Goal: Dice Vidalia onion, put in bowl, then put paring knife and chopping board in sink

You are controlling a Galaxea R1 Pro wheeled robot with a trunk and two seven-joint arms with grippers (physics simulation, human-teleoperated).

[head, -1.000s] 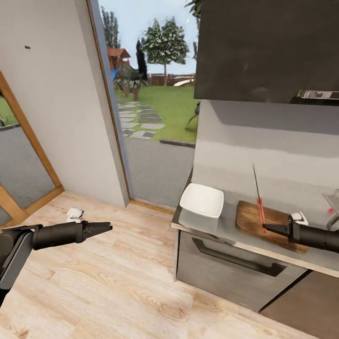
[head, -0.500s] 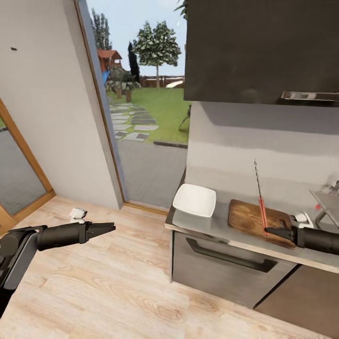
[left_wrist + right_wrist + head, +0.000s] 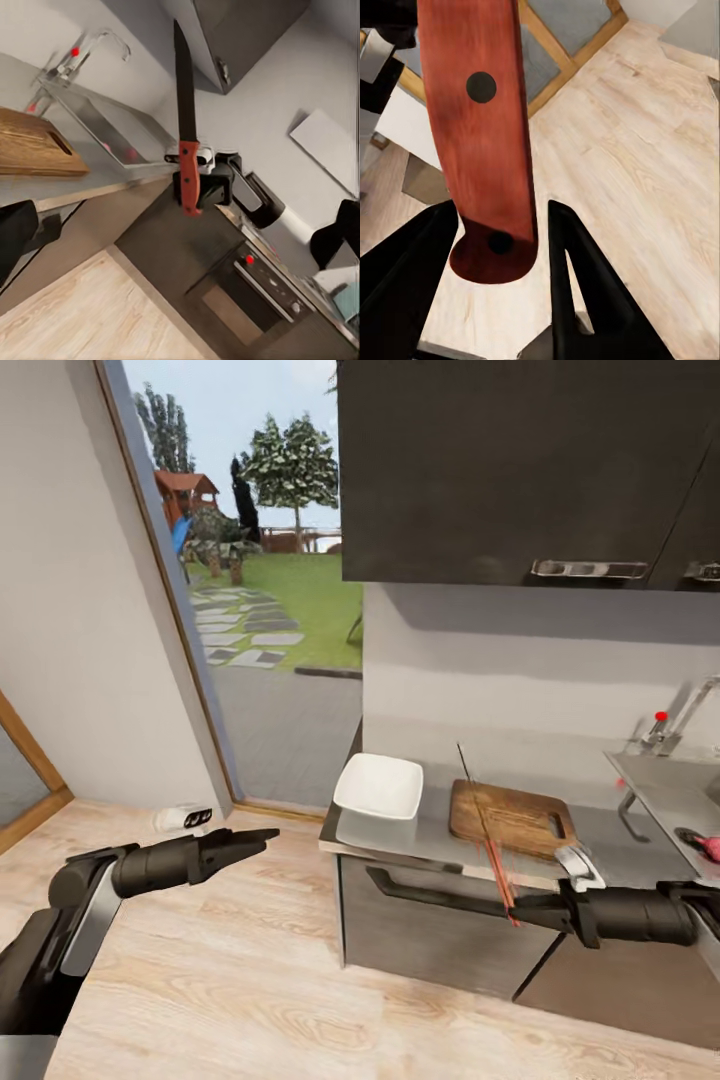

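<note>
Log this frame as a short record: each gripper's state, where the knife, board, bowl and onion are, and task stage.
right gripper: shut on the paring knife, gripping its red handle, blade pointing up and away
left gripper: open, holding nothing, over the wooden floor
chopping board: flat on the countertop, nothing on it
bowl: on the countertop beside the board, apparently empty
Vidalia onion: whole, in the sink
stage: knife in hand, onion not yet fetched or diced

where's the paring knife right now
In the head view, the paring knife is in the right gripper, held at the countertop's front edge, its blade angling up across the chopping board.
</note>
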